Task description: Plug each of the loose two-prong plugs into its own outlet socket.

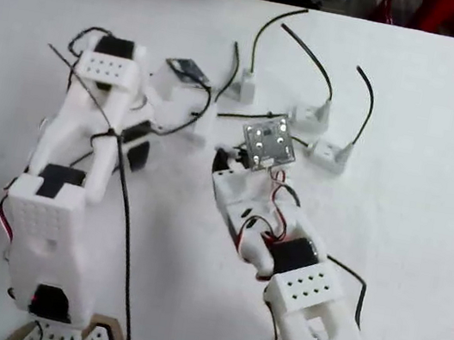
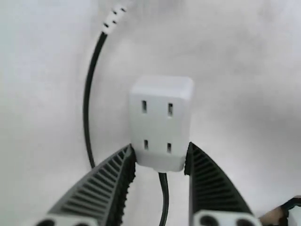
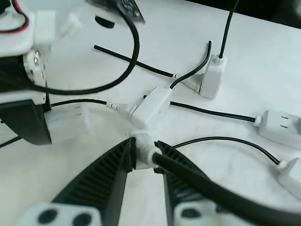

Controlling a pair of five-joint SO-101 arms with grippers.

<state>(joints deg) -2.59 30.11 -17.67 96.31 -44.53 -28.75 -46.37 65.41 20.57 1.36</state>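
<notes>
My left gripper (image 2: pixel 160 165) is shut on the near end of a white outlet socket (image 2: pixel 161 120). Its two pairs of slots face the camera and hold no plug. In the high view this gripper (image 1: pixel 145 146) sits left of centre. My right gripper (image 3: pixel 143 157) is shut on a small white two-prong plug (image 3: pixel 142 149), whose black cord runs back over one finger. The plug's tip meets a white block (image 3: pixel 150 106) lying on the table with cords at its ends. In the high view the right gripper (image 1: pixel 219 156) is just below that block (image 1: pixel 203 128).
Three more white sockets with black cords lie past the right gripper: one upright (image 1: pixel 242 87), two to the right (image 1: pixel 310 114) (image 1: pixel 330 155). Loose black cords cross the table's middle. The left arm's body (image 1: pixel 57 194) fills the left side.
</notes>
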